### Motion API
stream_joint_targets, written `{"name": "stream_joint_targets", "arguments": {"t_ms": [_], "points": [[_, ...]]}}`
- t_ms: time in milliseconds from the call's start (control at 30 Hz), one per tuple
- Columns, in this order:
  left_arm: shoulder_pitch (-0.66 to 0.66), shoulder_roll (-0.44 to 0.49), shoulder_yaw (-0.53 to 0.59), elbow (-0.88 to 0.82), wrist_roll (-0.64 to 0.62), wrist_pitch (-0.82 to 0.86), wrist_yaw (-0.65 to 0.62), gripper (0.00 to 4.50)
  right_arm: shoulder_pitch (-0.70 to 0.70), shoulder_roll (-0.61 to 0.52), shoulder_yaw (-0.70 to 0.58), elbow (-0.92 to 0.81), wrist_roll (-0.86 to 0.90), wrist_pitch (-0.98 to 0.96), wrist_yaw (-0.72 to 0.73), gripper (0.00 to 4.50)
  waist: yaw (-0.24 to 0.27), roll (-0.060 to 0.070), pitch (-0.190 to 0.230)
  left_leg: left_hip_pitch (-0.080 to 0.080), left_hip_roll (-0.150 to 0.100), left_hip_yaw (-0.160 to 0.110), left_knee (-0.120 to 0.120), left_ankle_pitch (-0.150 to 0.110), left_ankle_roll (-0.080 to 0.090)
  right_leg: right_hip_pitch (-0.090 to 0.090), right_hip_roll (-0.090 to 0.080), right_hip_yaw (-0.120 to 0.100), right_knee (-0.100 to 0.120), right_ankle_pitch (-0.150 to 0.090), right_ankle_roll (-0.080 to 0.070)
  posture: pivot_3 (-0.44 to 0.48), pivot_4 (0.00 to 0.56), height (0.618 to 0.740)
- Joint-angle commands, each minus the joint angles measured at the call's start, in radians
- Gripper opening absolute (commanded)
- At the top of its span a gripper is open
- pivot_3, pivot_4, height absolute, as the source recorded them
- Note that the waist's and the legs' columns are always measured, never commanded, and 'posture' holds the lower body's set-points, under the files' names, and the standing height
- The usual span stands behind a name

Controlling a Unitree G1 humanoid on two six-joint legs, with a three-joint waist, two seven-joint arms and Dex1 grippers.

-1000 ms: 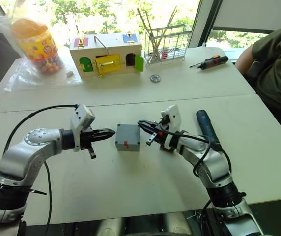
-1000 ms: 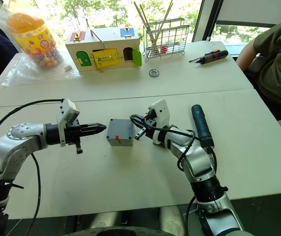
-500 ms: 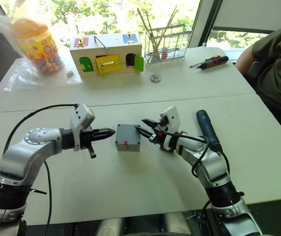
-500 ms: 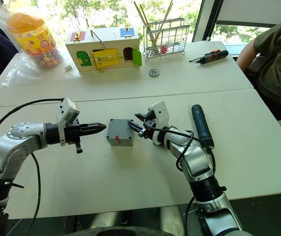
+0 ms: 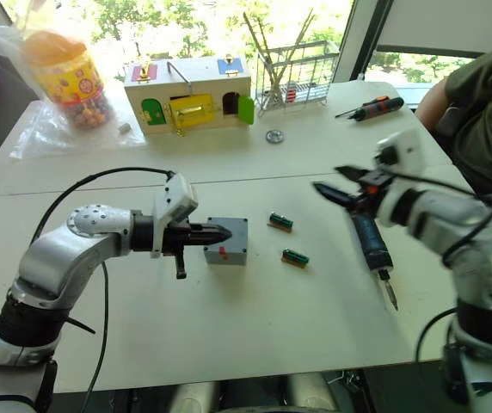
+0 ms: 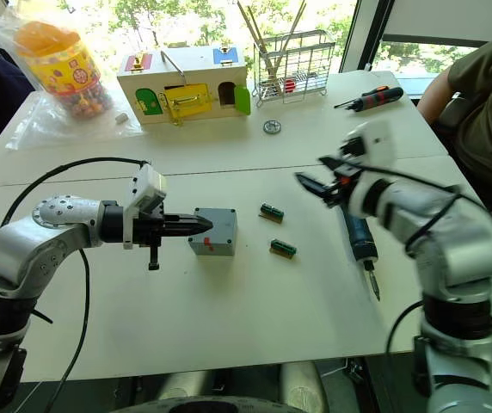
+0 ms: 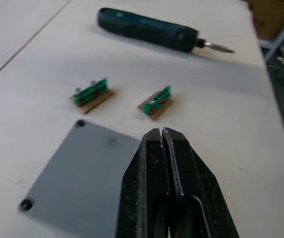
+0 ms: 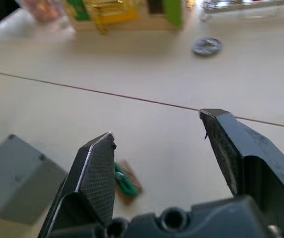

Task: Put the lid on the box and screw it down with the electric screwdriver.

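Observation:
The small grey box (image 5: pixel 228 244) stands mid-table, a red mark on its near side. On top of it lies the flat grey lid (image 7: pixel 82 168) with corner screw holes. My left gripper (image 5: pixel 223 233) is shut and empty, with its tips reaching over the lid from the box's left. My right gripper (image 5: pixel 331 180) hangs open above the table, well to the right of the box, with nothing between its fingers (image 8: pixel 98 163). The dark blue electric screwdriver (image 5: pixel 367 241) lies on the table below that gripper, its bit pointing toward the near edge.
Two small green parts (image 5: pixel 280 222) (image 5: pixel 295 257) lie between box and screwdriver. At the back are a wooden toy house (image 5: pixel 190 95), a candy jar (image 5: pixel 61 77), a wire rack (image 5: pixel 293 73), a metal disc (image 5: pixel 273 136) and a red-black screwdriver (image 5: pixel 368 108). A person (image 5: pixel 487 112) sits at right.
My right gripper has opened, then risen and swung away to the right of the box. My left gripper has slid right, over the lid. The two green parts now show.

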Motion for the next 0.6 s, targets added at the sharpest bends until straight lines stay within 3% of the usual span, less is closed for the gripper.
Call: {"name": "stream_joint_targets", "arguments": {"t_ms": [33,67,167,367,600], "points": [[-0.029,-0.008,-0.071,-0.074,0.015,-0.043,-0.044,0.0,-0.031,-0.243,0.007,0.035,0.106,0.259,0.129,4.45,0.0,0.003,0.002,0.0,0.0,0.001,0.0,-0.002,0.003,0.0,-0.001,0.0,0.0,0.0,0.0,0.0,0.15,0.74],[-0.032,-0.016,-0.114,-0.095,0.038,-0.057,-0.048,0.0,-0.01,-0.347,0.038,0.107,0.189,0.315,0.193,4.49,-0.001,0.002,0.002,0.0,0.0,0.001,0.0,-0.002,0.004,0.0,-0.001,0.0,0.0,0.0,0.0,0.0,0.15,0.74],[-0.027,-0.046,-0.179,-0.127,0.06,-0.087,-0.049,0.0,-0.042,-0.467,0.162,0.294,0.217,0.371,0.278,4.49,0.006,0.005,0.006,0.001,0.0,0.003,0.001,-0.003,0.005,0.001,-0.001,0.0,0.0,0.0,0.0,0.0,0.15,0.74],[-0.011,-0.054,-0.19,-0.159,0.066,-0.101,-0.041,0.0,-0.252,-0.468,0.487,0.561,0.106,0.332,0.351,4.49,-0.002,0.004,0.008,0.0,-0.001,0.005,0.004,-0.004,0.007,0.003,-0.002,0.0,-0.002,0.0,0.0,0.0,0.15,0.74],[0.037,-0.057,-0.198,-0.193,0.087,-0.089,0.009,0.0,-0.463,-0.377,0.703,0.794,0.016,0.313,0.45,4.49,0.001,0.003,0.009,0.0,-0.001,0.005,0.002,-0.002,0.004,0.001,-0.002,0.0,-0.002,0.0,0.0,0.0,0.15,0.74]]}}
